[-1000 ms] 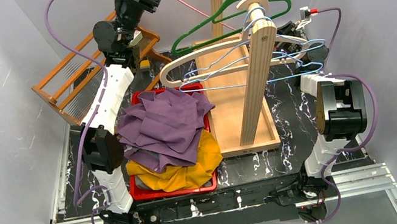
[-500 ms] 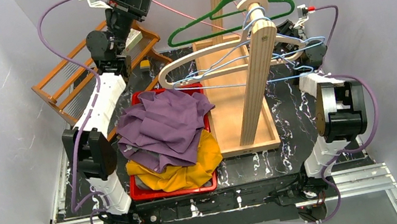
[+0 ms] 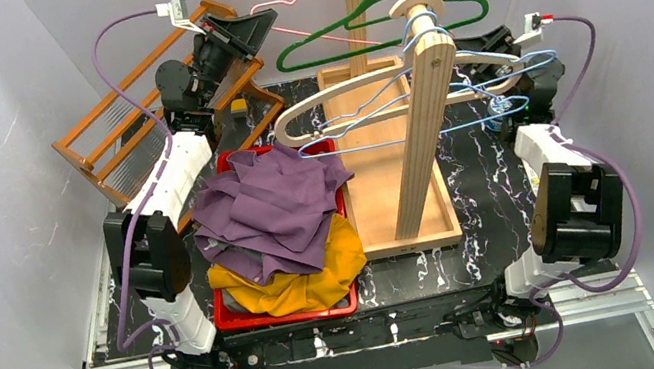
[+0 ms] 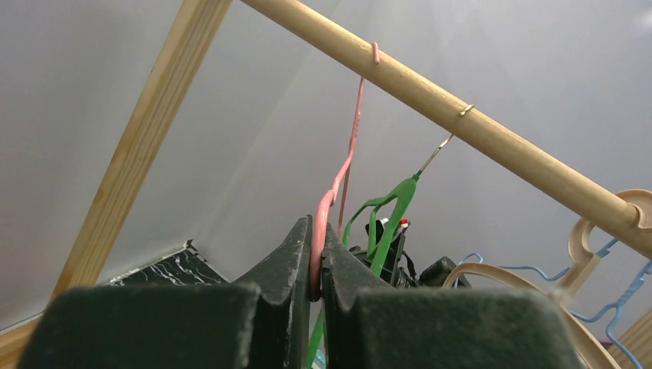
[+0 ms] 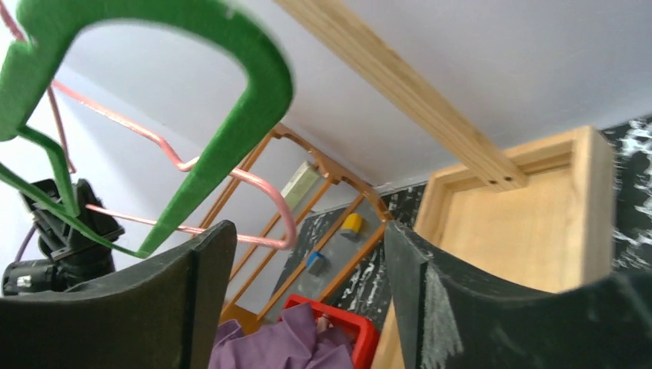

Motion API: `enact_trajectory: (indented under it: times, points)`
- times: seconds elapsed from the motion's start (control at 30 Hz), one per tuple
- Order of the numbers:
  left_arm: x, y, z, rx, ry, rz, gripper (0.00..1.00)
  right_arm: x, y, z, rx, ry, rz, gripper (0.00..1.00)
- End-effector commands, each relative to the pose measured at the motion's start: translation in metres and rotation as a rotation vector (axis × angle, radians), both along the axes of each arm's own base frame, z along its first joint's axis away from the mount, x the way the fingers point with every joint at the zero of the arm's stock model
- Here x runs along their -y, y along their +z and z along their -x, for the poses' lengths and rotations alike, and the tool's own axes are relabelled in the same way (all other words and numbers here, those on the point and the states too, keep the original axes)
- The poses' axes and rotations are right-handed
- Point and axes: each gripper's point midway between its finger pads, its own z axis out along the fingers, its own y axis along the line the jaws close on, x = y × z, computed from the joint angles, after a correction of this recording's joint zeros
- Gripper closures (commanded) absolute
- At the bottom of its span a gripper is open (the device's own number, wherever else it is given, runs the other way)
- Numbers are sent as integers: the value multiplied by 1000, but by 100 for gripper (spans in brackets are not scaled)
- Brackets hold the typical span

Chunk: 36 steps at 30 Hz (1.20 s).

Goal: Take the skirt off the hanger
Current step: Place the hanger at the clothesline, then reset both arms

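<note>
Down front, the purple skirt (image 3: 272,209) lies heaped in the red bin (image 3: 286,318) on the table (image 3: 491,216), over a yellow garment (image 3: 319,277). Further back, the right claw (image 5: 306,234) gapes wide open, just beside the green hanger (image 5: 238,131). At the far end, the left claw (image 4: 316,246) is clamped on the pink hanger (image 4: 350,146), which is hooked over the wooden rail (image 4: 477,123).

Bright, even light, soft shadows; close green hanger (image 5: 269,84) blurry in right wrist view.
</note>
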Motion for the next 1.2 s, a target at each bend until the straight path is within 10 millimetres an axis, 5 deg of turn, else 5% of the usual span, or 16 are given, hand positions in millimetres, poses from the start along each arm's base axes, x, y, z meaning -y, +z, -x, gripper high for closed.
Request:
enact_trajectory:
  times: [0.0,0.17,0.5,0.63,0.7,0.77,0.93,1.03,1.17]
  points:
    - [4,-5,12,28,-42,-53,100,27,-4,9,-36,-30,66,18]
    - [4,-19,5,3,-49,-72,97,53,-5,20,-45,-23,62,6]
    - [-21,-38,-8,-85,100,-128,58,113,-55,27,-402,-323,376,2]
    - [-37,-47,-11,-172,186,-184,51,133,-40,32,-436,-422,491,2]
    - [-61,-54,-13,-245,263,-191,43,139,-16,33,-418,-454,528,2]
    - [-82,-54,-11,-275,325,-222,8,147,5,33,-402,-494,563,2]
    - [-137,-26,11,-281,466,-276,2,144,118,38,-182,-542,643,2]
    - [-152,30,41,-153,562,-338,2,104,197,72,74,-474,594,2]
    - [-165,80,75,-36,652,-371,2,74,242,117,247,-438,593,2]
